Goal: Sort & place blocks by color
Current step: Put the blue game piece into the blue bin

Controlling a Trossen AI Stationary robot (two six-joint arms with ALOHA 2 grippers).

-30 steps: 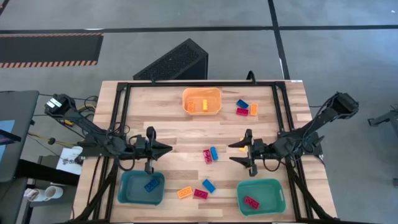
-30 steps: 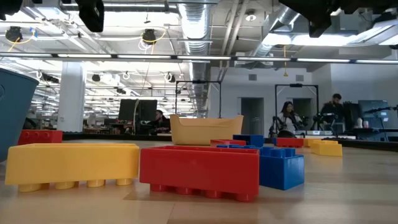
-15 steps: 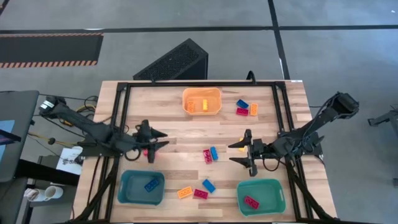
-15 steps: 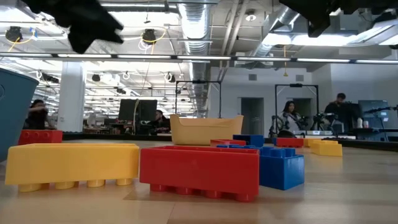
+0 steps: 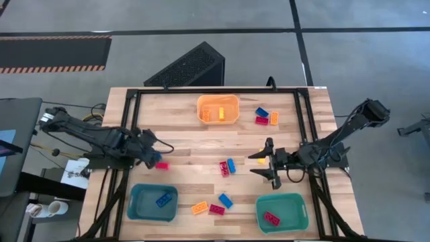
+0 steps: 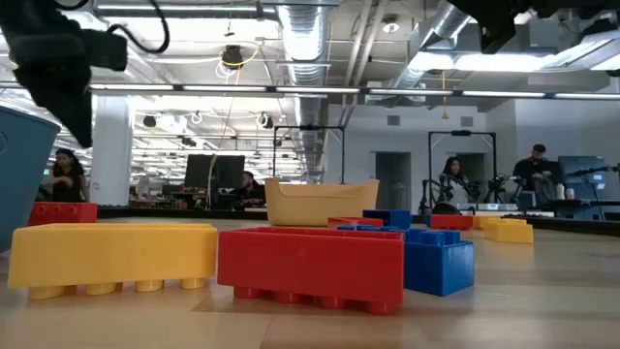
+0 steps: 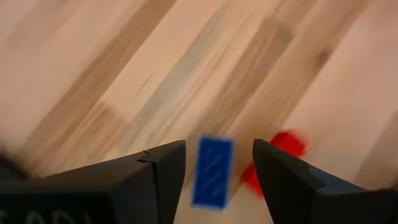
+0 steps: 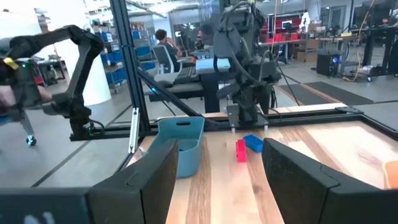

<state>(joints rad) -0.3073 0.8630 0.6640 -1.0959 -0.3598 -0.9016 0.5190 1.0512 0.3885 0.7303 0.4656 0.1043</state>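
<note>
Diff vs 1 s ago: left gripper [image 5: 155, 158] has left the spot over the wood behind the left teal bin [image 5: 136, 202] and pulled back toward the table's left side, arm lower and flatter. A red block [image 5: 162, 165] now lies bare on the wood just beside it. Right gripper [image 5: 258, 165] has barely moved and sits above the wood behind the right teal bin [image 5: 300, 212].

Left fingers are spread. In the wrist view a blue block [image 7: 212, 171] sits in the gap, touching neither finger, with the red one just past it. Right fingers are spread wide with nothing between them.

Counts, high view:
- bins: 2 teal, 1 orange [image 5: 218, 98]
- red blocks: 5, one in the right teal bin
- blue blocks: 4, one in the left teal bin, plus the one partly hidden by the left gripper
- yellow-orange: 2 clear on the table, 1 partly hidden by the right gripper. Can't count those in the orange bin.
</note>
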